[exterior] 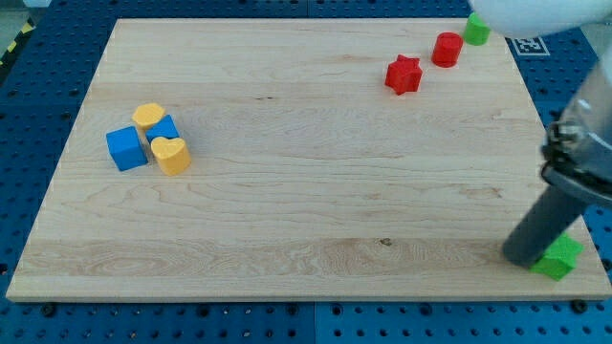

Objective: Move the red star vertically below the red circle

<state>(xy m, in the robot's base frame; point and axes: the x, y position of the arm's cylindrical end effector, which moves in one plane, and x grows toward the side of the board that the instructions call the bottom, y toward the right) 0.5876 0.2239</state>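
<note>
The red star (pixel 404 75) lies near the view's top right, on the wooden board (pixel 306 191). The red circle (pixel 447 49) sits just up and to the right of it, a small gap apart. My tip (pixel 524 258) is at the view's bottom right, far below both red blocks. It stands right beside a green block (pixel 558 257), on that block's left, and seems to touch it.
A second green block (pixel 476 30) sits at the board's top edge, right of the red circle. At the view's left is a cluster: a blue cube (pixel 126 148), a yellow heart (pixel 172 155), a yellow block (pixel 147 117) and a second blue block (pixel 166 129).
</note>
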